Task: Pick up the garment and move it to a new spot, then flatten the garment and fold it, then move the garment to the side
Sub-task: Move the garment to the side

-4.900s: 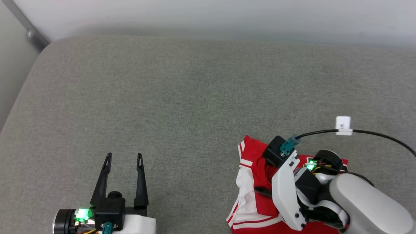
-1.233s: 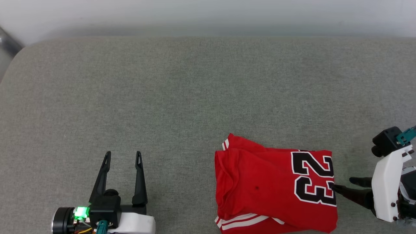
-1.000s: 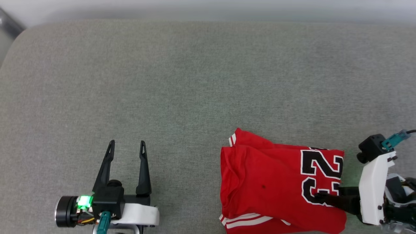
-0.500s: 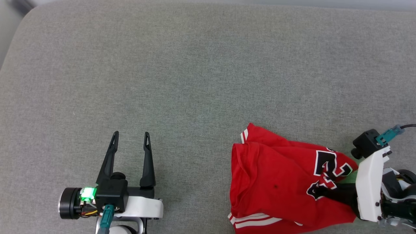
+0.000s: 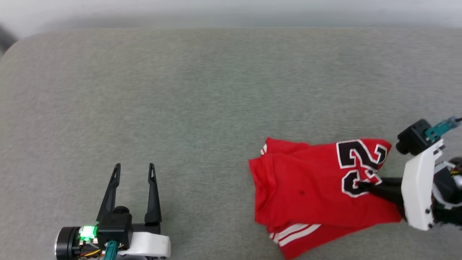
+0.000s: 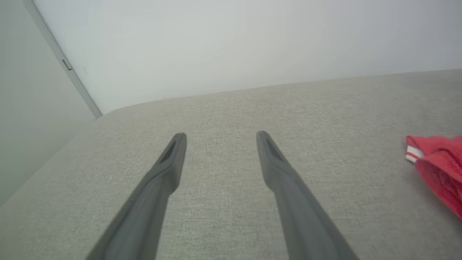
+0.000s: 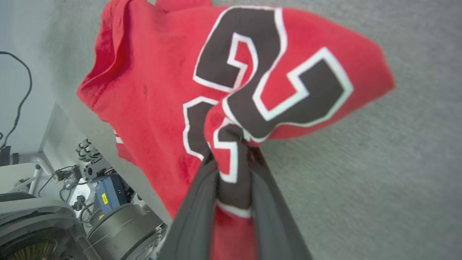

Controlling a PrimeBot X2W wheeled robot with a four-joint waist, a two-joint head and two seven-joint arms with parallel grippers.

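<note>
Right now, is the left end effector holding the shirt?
No, the left end effector is open over the grey cushion, apart from the shirt.

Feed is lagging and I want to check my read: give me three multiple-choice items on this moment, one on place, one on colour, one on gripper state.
1. Where is the garment relative to the left gripper?
A. Between its fingers
B. To its right, apart
C. Beneath it

2. What colour are the garment's numerals?
A. Blue
B. Yellow
C. Black, edged white

3. The right gripper is:
A. Shut on the garment
B. Open above it
C. Open, away from it

Answers: B, bare grey cushion lies between them; C, plain in the right wrist view; A, fabric bunches between its closed jaws.
</note>
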